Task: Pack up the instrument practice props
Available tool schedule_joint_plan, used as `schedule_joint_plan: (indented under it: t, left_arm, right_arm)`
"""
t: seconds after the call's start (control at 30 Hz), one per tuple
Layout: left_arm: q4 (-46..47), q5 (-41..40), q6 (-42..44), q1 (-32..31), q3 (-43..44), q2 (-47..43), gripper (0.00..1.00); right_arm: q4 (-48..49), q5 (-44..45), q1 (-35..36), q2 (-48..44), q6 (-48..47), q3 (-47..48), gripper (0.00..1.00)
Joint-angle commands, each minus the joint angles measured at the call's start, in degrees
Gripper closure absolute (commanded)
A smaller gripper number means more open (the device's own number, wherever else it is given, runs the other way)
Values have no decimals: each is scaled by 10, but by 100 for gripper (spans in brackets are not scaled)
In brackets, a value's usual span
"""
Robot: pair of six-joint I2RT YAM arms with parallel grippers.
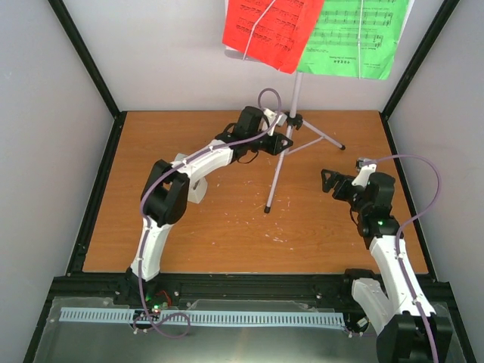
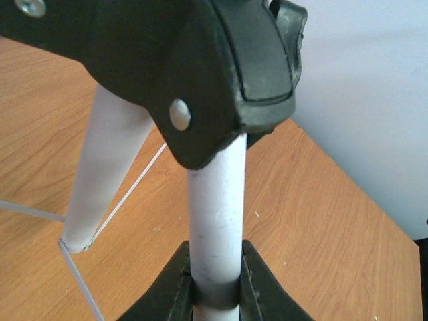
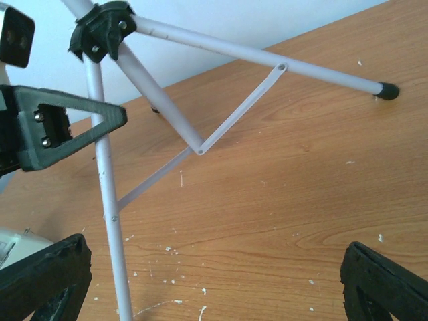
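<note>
The stand (image 1: pixel 277 172) is seen on the desk's (image 1: pixel 219 227) rear half, with red and green pages (image 1: pixel 268 30) on top. One of its legs is clamped by the left pincer (image 1: pixel 284 141); the right pincer (image 1: pixel 333 181) is held apart nearby.

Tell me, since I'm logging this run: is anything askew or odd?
Yes: the red page hangs tilted on the music stand, overlapping the squarer green page. White flecks dot the wooden table beneath it.
</note>
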Motion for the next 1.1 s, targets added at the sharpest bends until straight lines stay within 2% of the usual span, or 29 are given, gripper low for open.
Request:
schedule_joint_plan:
  t: [0.0, 0.1, 0.3, 0.57, 0.63, 0.7, 0.8, 0.83, 0.97, 1.0, 1.07]
  left_arm:
    - [-7, 1, 9, -2, -77, -67, 95]
    - [19, 2, 2, -2, -150, -116, 96]
    - [39, 22, -15, -3, -289, -215, 97]
    - [38, 9, -23, -7, -451, -343, 96]
    - [39, 2, -20, -7, -468, -364, 87]
    - [38, -7, -16, -7, -471, -377, 57]
    - [33, -23, 2, -7, -463, -399, 24]
    - [31, -30, 11, -7, -463, -410, 17]
    - [41, -67, 50, -7, -478, -473, 5]
    - [47, -90, 55, -7, -489, -493, 1]
    - [57, -160, 54, -4, -516, -536, 1]
  right_arm:
    - [-41, 6, -5, -25, -11, 29, 0]
    - [-49, 3, -5, -41, -8, 28, 0]
    - [-44, -71, -5, -64, 10, 19, 0]
    - [-74, -94, -5, -91, 28, 2, 0]
    - [-79, -96, -5, -102, 39, -2, 0]
    - [-78, -99, -5, -112, 44, -3, 0]
    - [-80, -95, -5, -135, 39, 19, 0]
    - [-83, -88, -5, -144, 33, 31, 0]
    - [-123, -55, -5, -164, 7, 112, 0]
    - [-135, -54, -5, -162, 4, 139, 0]
    - [-159, -55, -5, -151, 9, 189, 0]
